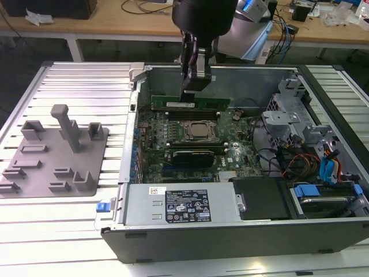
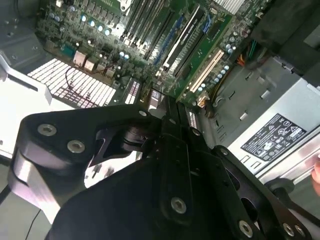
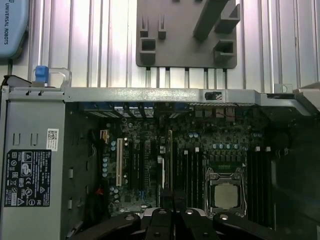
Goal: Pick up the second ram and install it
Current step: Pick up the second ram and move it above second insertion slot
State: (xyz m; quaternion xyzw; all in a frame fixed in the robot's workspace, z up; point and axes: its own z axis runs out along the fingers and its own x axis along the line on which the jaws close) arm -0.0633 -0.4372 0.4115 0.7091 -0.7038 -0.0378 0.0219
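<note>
Standing on edge, the second ram [image 1: 173, 103] runs lengthwise across the exterior view, clenched in the claw [image 1: 195, 88].

The slim green circuit-board stick [image 1: 213, 103] was bright green, dotted with a row of dark chips. It was brighter than the dark green motherboard [image 1: 236, 135], which was speckled with black slots and silver parts. The black robot gripper [image 1: 195, 88] was black throughout. The grey plastic tray with pegs [image 1: 49, 164] was one plain mid-grey. The ribbed metal table [image 1: 81, 86] was silver-white, striped in long parallel bands. The silver power supply box [image 1: 141, 202] bore a black-and-white label, and the small plastic clip [image 1: 102, 206] was blue.
</note>
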